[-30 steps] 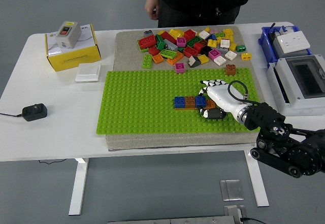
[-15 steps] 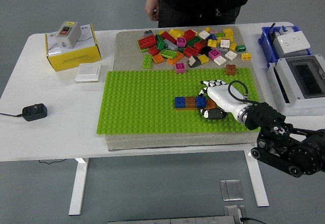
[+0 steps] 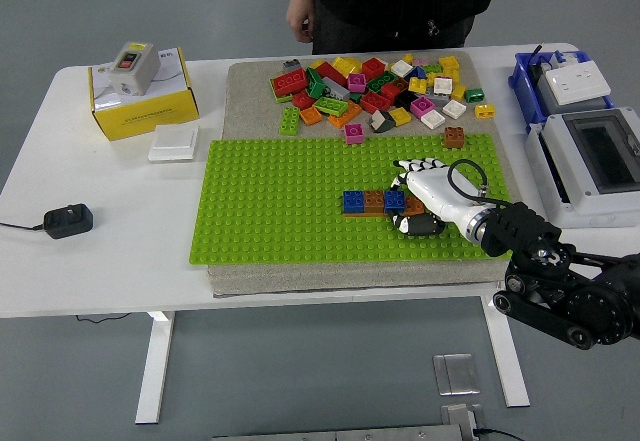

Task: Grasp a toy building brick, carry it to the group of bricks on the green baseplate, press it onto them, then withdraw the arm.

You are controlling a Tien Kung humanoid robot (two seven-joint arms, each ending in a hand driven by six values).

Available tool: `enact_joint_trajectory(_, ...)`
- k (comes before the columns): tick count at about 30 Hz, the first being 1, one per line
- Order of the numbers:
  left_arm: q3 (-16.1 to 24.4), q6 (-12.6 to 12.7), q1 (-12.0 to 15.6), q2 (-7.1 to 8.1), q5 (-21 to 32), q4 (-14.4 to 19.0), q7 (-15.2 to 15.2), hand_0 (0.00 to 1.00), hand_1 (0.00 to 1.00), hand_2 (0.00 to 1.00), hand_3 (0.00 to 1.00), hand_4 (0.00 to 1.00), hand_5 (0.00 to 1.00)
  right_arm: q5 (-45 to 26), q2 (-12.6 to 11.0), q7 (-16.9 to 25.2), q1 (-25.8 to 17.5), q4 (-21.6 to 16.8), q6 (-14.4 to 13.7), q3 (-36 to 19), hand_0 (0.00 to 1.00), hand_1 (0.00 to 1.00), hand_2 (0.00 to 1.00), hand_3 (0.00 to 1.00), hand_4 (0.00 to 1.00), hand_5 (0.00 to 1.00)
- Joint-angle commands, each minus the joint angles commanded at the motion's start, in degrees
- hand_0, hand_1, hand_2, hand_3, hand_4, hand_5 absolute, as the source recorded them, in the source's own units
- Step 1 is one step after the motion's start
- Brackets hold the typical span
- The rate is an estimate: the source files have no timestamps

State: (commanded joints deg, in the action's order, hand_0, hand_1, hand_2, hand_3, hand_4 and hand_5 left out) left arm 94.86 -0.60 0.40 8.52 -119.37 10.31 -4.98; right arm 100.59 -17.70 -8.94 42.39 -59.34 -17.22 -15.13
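A green baseplate (image 3: 270, 201) lies on a grey mat in the middle of the table. On it stands a row of bricks: blue (image 3: 353, 201), brown (image 3: 374, 200), blue (image 3: 395, 200). My right hand (image 3: 410, 199), white with black fingertips, comes in from the lower right and rests at the row's right end. Its fingers (image 3: 405, 168) and thumb curl around an orange-brown brick (image 3: 415, 205) that sits against the row; the hand hides most of it. A pile of loose bricks (image 3: 375, 86) lies on the mat behind the plate. The left arm is out of view.
A person (image 3: 390, 1) stands at the far side, hand hanging at the side. A yellow box (image 3: 145, 106) with a switch, a white switch plate (image 3: 174, 142) and a black plug (image 3: 66, 221) lie at the left. A blue bin (image 3: 560, 81) and a grey box (image 3: 590, 161) stand at the right.
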Motion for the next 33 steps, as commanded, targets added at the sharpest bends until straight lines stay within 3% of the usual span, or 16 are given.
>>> enact_joint_trajectory(33,-0.2,-0.1,0.1,-0.02,0.2,0.0,-0.2,0.635,0.604,0.566,0.709,0.431,0.718,-0.4,0.0,0.1,-0.2,0.0,-0.2,0.3,0.998,0.998,0.998,0.733,0.514,0.413)
